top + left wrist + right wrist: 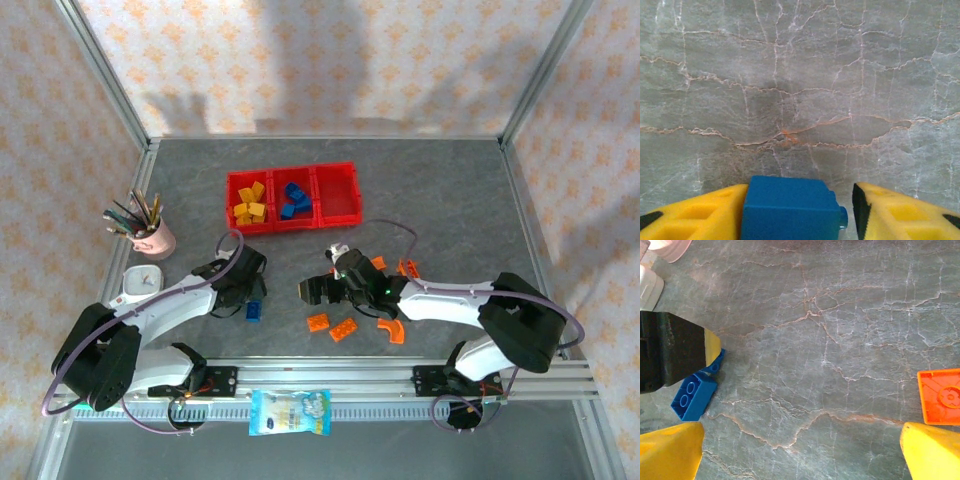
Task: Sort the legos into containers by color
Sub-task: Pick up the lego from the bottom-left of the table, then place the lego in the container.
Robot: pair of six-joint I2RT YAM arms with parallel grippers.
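Top external: the containers (pixel 337 200) hold yellow legos (pixel 250 208) in the left bin and blue legos (pixel 292 200) in the middle one. The right bin is bare, and orange legos (pixel 343 330) lie on the table (pixel 450 200), so I judge roughly half remains.

Left wrist: the left gripper (pixel 800 192) straddles a blue brick (pixel 790 210) with a sliver of gap at one pad, unclamped. The brick's base is cut off.

Right wrist: the right gripper (pixel 802 440) gapes empty, with an orange brick (pixel 942 395) just beside one finger, cropped by the edge.
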